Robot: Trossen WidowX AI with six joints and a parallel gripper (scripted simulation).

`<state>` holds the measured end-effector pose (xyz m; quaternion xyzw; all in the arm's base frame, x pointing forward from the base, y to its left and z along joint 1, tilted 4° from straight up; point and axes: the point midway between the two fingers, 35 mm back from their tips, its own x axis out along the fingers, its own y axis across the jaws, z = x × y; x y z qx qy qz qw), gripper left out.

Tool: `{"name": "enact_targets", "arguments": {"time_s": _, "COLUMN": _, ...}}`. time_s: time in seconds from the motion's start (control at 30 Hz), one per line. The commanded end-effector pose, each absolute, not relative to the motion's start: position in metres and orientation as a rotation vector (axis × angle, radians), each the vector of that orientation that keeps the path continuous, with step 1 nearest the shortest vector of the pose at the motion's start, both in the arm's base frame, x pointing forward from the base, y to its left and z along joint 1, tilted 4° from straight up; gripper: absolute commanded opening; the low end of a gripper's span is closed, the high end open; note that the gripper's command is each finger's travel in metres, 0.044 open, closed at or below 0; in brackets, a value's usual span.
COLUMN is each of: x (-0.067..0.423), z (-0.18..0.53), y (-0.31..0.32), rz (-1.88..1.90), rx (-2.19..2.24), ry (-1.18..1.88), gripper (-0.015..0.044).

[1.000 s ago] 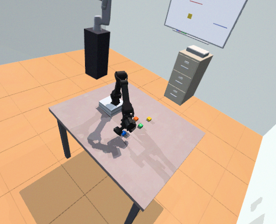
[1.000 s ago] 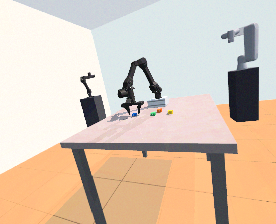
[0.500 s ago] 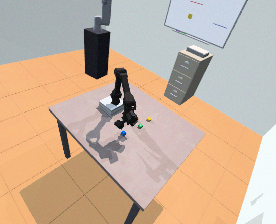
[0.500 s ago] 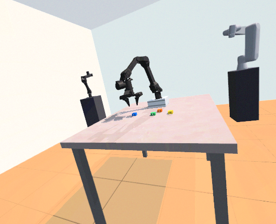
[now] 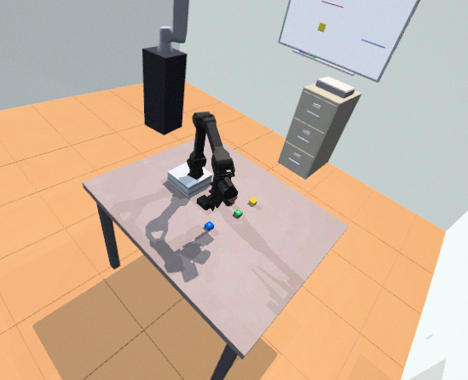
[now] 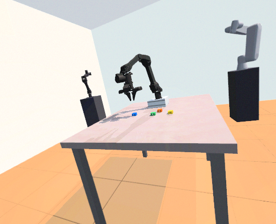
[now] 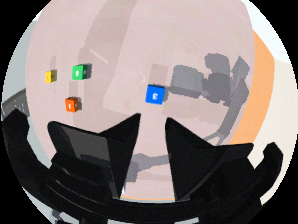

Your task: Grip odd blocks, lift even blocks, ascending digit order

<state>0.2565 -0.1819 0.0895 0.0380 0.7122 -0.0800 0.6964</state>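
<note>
The table (image 6: 189, 130), a pale pink top on dark grey legs, stands on an orange tiled floor (image 5: 44, 136). Beside it are a beige filing cabinet (image 5: 317, 128) with 3 drawers and a whiteboard (image 5: 351, 34) on the wall. A tall black pedestal (image 6: 243, 94) carries a grey arm, and a 2nd, smaller pedestal (image 6: 92, 110) near the cream wall carries a thin dark arm.

On the table, the black robot arm (image 6: 149, 68) rises from a white base plate (image 5: 178, 176) and bends over toward the blocks. Its gripper (image 6: 132, 96) hangs well above the table top, fingertips pointing down. The fingers are open, with a clear gap and nothing between them; the wrist view shows bare table between the 2 dark fingers.

4 small blocks rest on the table, all apart from each other and from the gripper. The blue block (image 5: 209, 226) sits alone to one side of the table's middle; in the wrist view it (image 7: 154, 95) lies just beyond the fingertips. The green block (image 5: 238, 213) and the yellow block (image 5: 253, 201) lie further toward the cabinet side. The orange block (image 6: 159, 110) sits nearest the base plate, largely hidden behind the wrist in the top view. The digits on the blocks are too small to read.
</note>
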Motion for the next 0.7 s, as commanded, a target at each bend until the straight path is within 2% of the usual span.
{"name": "enact_targets", "arguments": {"time_s": 0.0, "x": 0.281, "z": 0.088, "y": -0.145, "rz": -0.151, "rx": 0.071, "ry": 1.573, "gripper": 0.0120}}
{"name": "enact_targets", "arguments": {"time_s": 0.3, "x": 0.318, "z": 0.080, "y": -0.030, "rz": -0.160, "rx": 0.087, "ry": 1.587, "gripper": 0.0120}}
{"name": "enact_targets", "arguments": {"time_s": 0.43, "x": 0.318, "z": 0.080, "y": -0.021, "rz": -0.162, "rx": 0.088, "ry": 1.589, "gripper": 0.0120}}
{"name": "enact_targets", "arguments": {"time_s": 0.67, "x": 0.316, "z": -0.001, "y": -0.025, "rz": -0.162, "rx": 0.088, "ry": 1.589, "gripper": 0.0304}}
